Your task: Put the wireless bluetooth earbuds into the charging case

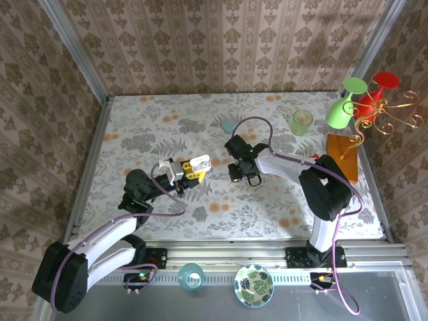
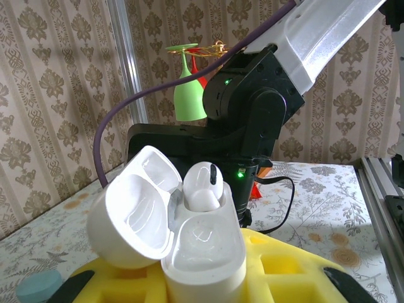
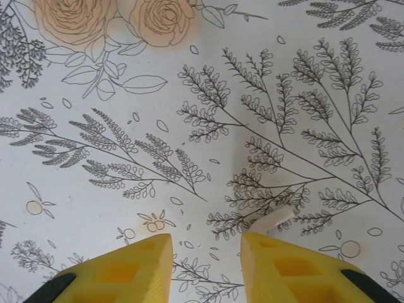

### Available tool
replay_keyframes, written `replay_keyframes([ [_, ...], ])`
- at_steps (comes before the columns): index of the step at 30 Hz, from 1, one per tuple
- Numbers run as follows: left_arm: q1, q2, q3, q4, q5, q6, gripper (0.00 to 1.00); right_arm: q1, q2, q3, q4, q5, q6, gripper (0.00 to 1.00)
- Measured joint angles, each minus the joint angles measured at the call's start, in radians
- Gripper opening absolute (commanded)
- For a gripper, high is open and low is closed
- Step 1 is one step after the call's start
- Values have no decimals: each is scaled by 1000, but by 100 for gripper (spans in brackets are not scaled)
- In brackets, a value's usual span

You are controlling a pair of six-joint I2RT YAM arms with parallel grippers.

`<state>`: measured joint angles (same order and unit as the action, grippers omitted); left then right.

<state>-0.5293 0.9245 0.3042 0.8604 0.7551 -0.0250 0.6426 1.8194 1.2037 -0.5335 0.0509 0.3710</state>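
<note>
One earbud sits in the open charging case, left fingers clamping it; right of it, right fingers apart near second earbud.

Even brightness, glare on charging case

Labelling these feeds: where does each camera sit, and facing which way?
Top external: above and behind, looking down on the table; left arm and right arm show.
Left wrist: on the left arm, level past the open charging case in the left gripper.
Right wrist: straight down at the table; open right gripper shows.
Shared: top and left wrist both show the charging case and green glass.
</note>
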Motion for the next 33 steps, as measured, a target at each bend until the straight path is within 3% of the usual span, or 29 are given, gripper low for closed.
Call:
replay_keyframes([
  [4, 0, -7, 0, -1, 0, 0, 5, 0, 0, 0, 2, -15, 6, 36],
  [12, 0, -25, 0, 0, 0, 0, 5, -29, -31, -45, 21, 3, 53, 50],
  [24, 0, -25, 0, -1, 0, 0, 5, -50, -32, -74, 54, -43, 84, 37],
  [33, -2, -11, 0, 0, 0, 0, 5, -37, -32, -78, 76, -120, 103, 37],
])
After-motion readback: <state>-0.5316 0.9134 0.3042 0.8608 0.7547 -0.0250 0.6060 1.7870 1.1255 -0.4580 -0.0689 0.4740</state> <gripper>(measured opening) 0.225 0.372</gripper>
